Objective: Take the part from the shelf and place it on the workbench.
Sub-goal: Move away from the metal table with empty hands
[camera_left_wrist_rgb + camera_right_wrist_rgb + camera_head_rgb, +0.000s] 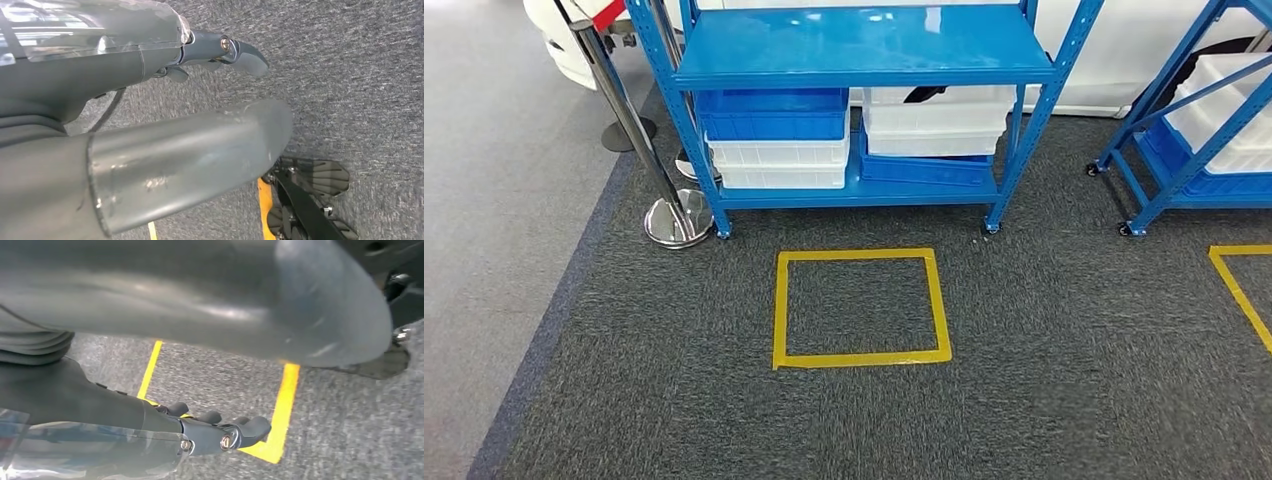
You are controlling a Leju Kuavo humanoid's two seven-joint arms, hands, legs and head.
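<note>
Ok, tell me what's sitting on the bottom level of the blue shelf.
On the blue shelf's bottom level: at left a blue bin stacked on white bins; at right white bins on a blue bin. Their insides are covered, so no part can be seen.

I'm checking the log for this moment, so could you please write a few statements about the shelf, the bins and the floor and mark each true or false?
1. The top board of the blue shelf is bare. True.
2. On the lower board a blue bin sits on white bins at the left. True.
3. The yellow tape square on the carpet has a bin inside it. False: it holds only bare carpet.
4. A chrome post stands to the right of the shelf. False: it stands at its left corner.
5. The left hand holds a part. False: it holds nothing.
</note>
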